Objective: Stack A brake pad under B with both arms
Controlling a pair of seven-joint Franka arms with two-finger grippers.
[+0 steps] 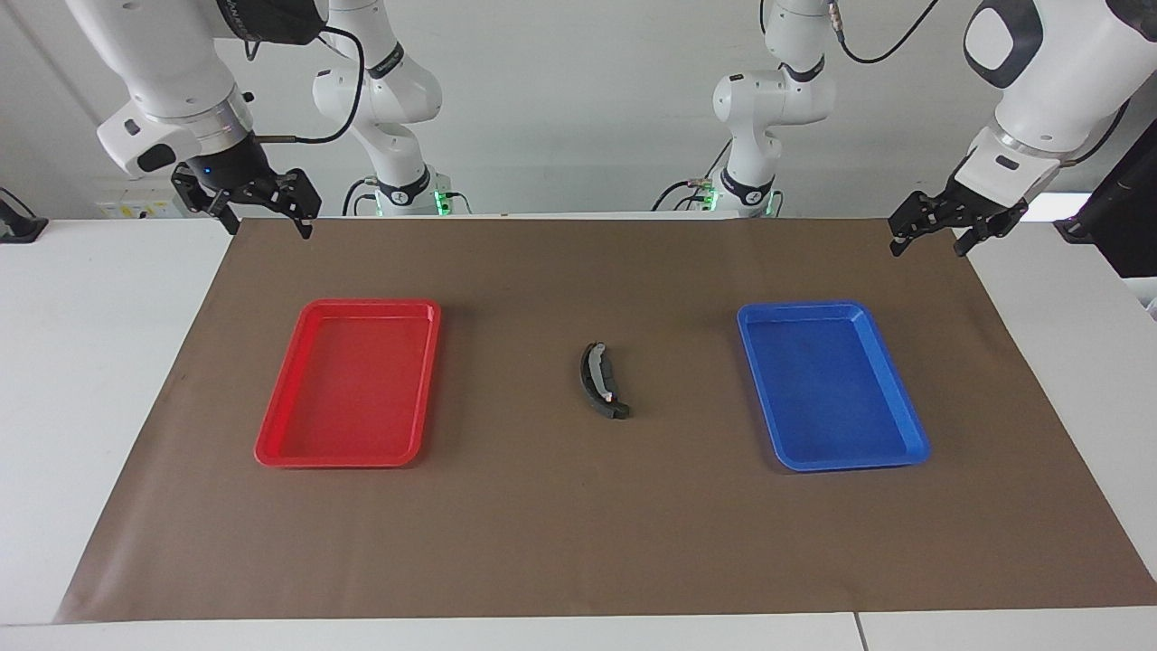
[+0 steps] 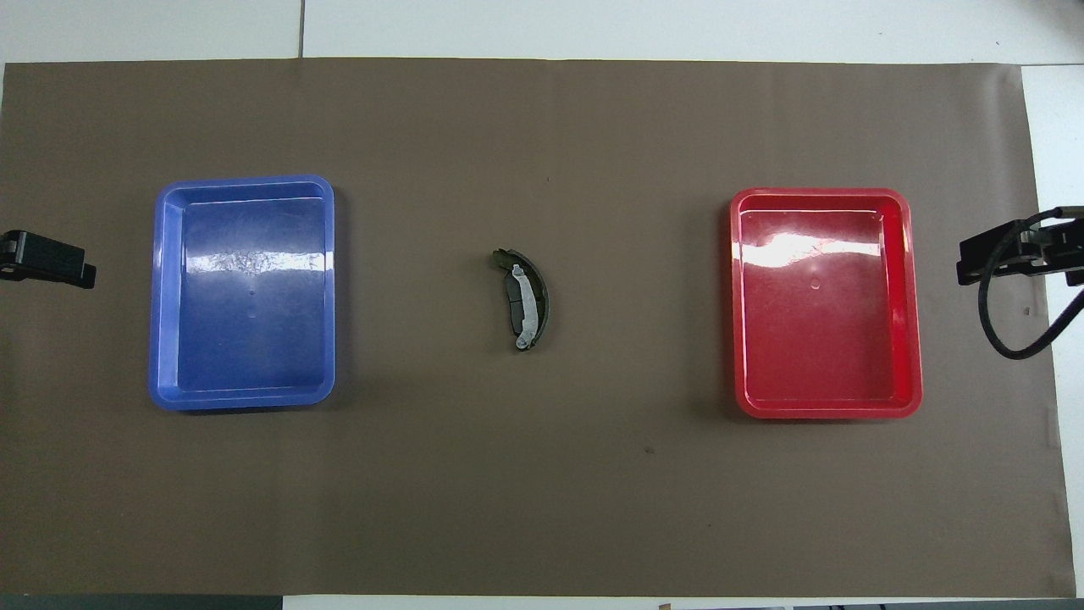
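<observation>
A robotics lab: two white arms (image 1: 1039,81) bolted at a white table (image 1: 99,362) under brown paper (image 1: 578,542).

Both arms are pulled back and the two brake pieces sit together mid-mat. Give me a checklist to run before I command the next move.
1. Long curved black crescent brake piece with silvery strip lies on the short flat dark-grey pad, mid-mat on the brown mat: ok.
2. How squarely the two pieces overlap: cannot tell.
3. Left gripper open, holding nothing, over the mat's edge at its own end: ok.
4. Right gripper open, holding nothing, over the mat's edge at its own end: ok.
5. Blue rectangular plastic tray and red rectangular plastic tray hold nothing, flank the stack: ok.
</observation>
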